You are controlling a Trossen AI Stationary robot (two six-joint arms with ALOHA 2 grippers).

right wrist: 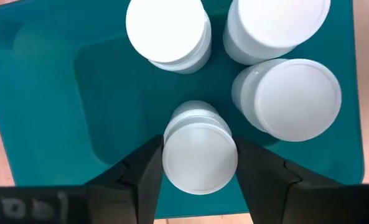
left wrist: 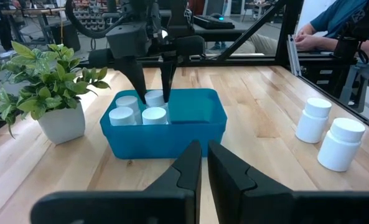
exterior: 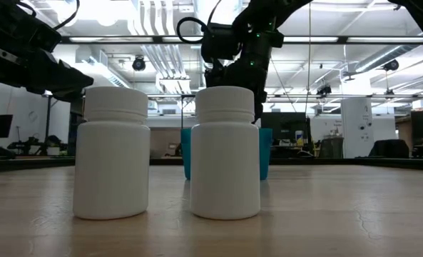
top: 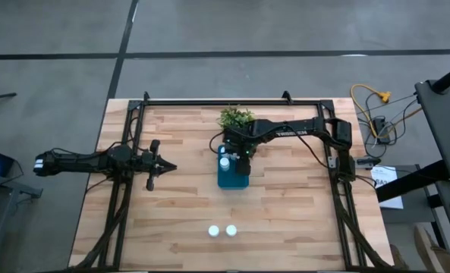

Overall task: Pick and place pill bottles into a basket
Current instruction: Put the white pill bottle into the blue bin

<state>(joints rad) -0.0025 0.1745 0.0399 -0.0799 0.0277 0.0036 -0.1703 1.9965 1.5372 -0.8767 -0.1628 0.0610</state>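
Light is even and fairly bright in all four views. In the low view it comes from ceiling strip lights, which burn out to white glare; the arms above stand as dark silhouettes against them. The two near bottles are sharp, with soft shading down their sides, while the room behind is slightly soft. The high view is evenly lit, the table showing only faint shadows under the arms. In the left wrist view the fingers are dark and a little blurred, the basket clear. In the right wrist view the caps are bright, nearly featureless white, and the fingers dark.
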